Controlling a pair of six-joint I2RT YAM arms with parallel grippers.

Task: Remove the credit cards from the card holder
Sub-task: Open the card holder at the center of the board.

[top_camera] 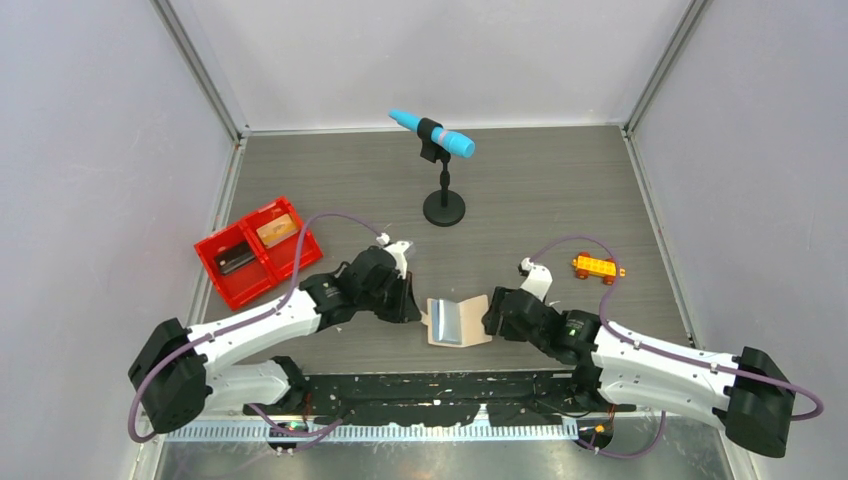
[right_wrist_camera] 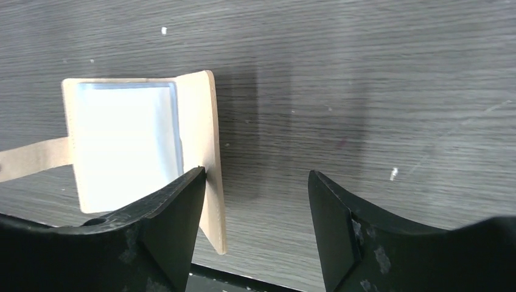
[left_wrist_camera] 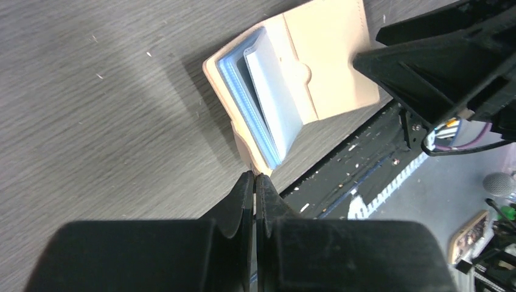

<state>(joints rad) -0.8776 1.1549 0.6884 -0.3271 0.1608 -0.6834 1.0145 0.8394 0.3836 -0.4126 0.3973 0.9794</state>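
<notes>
Card holder (top_camera: 458, 322): held open above the tabletop (top_camera: 560, 190) between the two pincers, clear sleeves (left_wrist_camera: 268, 97) fanned upward.
Credit cards (top_camera: 277, 229): one tan-orange, one dark (top_camera: 235, 260), one in each compartment of the red tray (top_camera: 214, 270), well apart from the holder.
Left pincer (left_wrist_camera: 255, 182): pressed together at the end of the holder's side tab (left_wrist_camera: 246, 149); it pinches the tab.
Right pincer (right_wrist_camera: 255, 182): spread, one finger at the holder's flap edge.

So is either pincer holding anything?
The left pincer seems to pinch the card holder by its side tab; the right pincer is open, holding nothing.
</notes>
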